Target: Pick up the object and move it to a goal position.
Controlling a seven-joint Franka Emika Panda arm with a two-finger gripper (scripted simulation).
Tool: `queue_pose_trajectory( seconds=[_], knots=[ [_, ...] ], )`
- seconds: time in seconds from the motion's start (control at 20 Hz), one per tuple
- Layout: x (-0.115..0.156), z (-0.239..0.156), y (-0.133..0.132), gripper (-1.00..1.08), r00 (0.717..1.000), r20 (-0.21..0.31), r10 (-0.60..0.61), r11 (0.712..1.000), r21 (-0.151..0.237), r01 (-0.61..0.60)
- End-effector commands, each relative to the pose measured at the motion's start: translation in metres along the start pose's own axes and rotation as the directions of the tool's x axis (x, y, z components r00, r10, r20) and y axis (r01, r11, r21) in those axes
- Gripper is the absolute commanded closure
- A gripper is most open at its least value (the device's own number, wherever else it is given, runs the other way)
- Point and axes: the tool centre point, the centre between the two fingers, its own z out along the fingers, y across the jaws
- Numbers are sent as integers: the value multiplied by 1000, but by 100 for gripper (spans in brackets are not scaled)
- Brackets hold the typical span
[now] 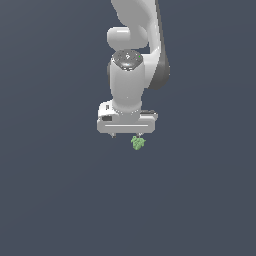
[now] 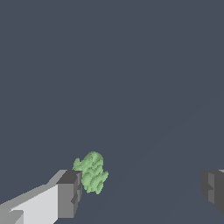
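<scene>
The object (image 1: 138,143) is a small, lumpy light-green thing lying on the dark grey floor. My white gripper (image 1: 126,135) hangs just above it, pointing down, with its jaws wide open and nothing held. In the exterior view the object sits under the finger on that view's right, off the gripper's centre. In the wrist view the object (image 2: 92,172) lies close against the inner side of one dark fingertip (image 2: 70,192). The other fingertip (image 2: 213,187) is far from it, and the gripper's midpoint (image 2: 141,190) is over bare floor. I cannot tell whether the near finger touches the object.
The dark grey floor (image 1: 50,200) is flat and uniform all around. The white arm (image 1: 131,55) rises above the gripper toward the top of the exterior view. No goal marker shows in either view.
</scene>
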Motion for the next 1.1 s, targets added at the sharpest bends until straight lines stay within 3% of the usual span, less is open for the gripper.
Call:
queue_pose_trajectory(
  seconds=[0.0, 0.5, 1.05],
  knots=[
    [0, 0, 0, -92, 1000, 0, 0, 1000, 0, 0],
    [7, -6, 35, -92, 998, -13, 57, 998, -24, -57],
    [-1, 10, 17, -92, 994, -7, 106, 994, -14, -107]
  ],
)
